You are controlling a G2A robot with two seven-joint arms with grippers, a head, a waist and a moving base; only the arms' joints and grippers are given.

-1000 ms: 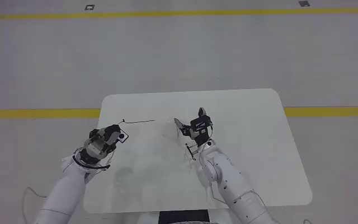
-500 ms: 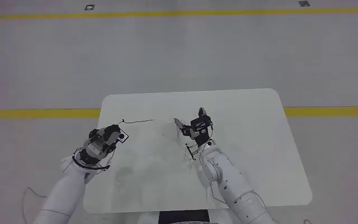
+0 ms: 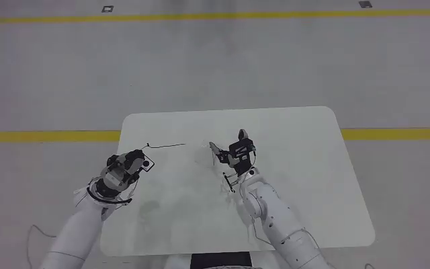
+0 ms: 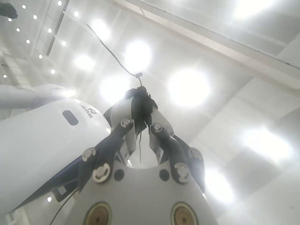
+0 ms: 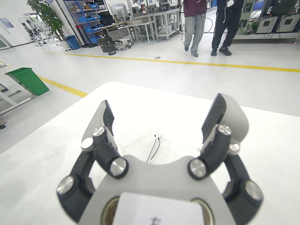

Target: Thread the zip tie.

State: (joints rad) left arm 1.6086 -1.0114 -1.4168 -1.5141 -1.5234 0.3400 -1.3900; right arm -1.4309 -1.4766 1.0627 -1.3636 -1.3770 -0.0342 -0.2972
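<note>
Top view: the left gripper (image 3: 138,160) holds the tie (image 3: 168,145) above the table's (image 3: 302,134) left side, strap running toward the right gripper (image 3: 228,143). Left wrist view: jaws clamped on the tie (image 4: 112,53) just behind its head. Right wrist view: jaws apart, with a second tie (image 5: 153,147) on the table between them.

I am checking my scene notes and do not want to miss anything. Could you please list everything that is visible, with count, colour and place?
zip tie: 1, black, held in the left gripper, strap sticking out above the table on the robot's left side.
clear plastic bag: 1, transparent, on the table ahead of the right gripper.
thin ties: apparently 2, black, in or on the bag; count uncertain.
table: 1, white, rounded corners.
bin: 1, green, on the floor beside the table.
floor lines: yellow, on the pale floor.
left gripper: 1, shut on the zip tie.
right gripper: 1, open, over the table, holding nothing.
</note>
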